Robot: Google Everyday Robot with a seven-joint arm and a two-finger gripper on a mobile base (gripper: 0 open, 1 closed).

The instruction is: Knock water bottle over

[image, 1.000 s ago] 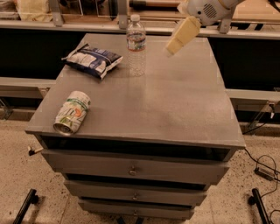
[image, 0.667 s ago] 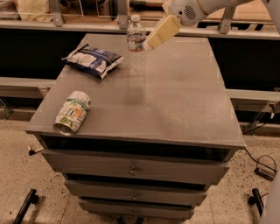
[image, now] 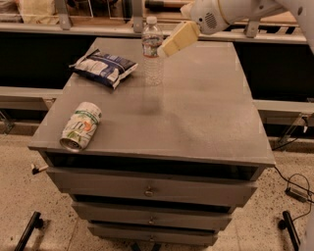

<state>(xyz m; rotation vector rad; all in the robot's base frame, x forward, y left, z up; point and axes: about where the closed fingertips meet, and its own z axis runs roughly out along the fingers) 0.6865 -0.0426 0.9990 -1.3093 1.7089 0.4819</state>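
**A:** What do you have on your counter (image: 206,122), starting from the left?

**B:** At about 8 o'clock you have a green-and-white soda can (image: 81,126) lying on its side, its open end toward the front edge. Up at 10 o'clock lies a white-and-blue snack bag (image: 104,67), flat on the top.

**A:** And the water bottle (image: 152,54)?

**B:** It stands upright near 12 o'clock, just right of the bag and apart from it, white cap on top.

**A:** Where is your claw (image: 169,45)?

**B:** At the bottle's 2 o'clock, slanting down from the white arm (image: 221,12) at the upper right. Its cream tip meets the bottle's label; I can't tell whether they touch.

**A:** Apart or together?

**B:** You can't tell from here; it reads as one pale block.
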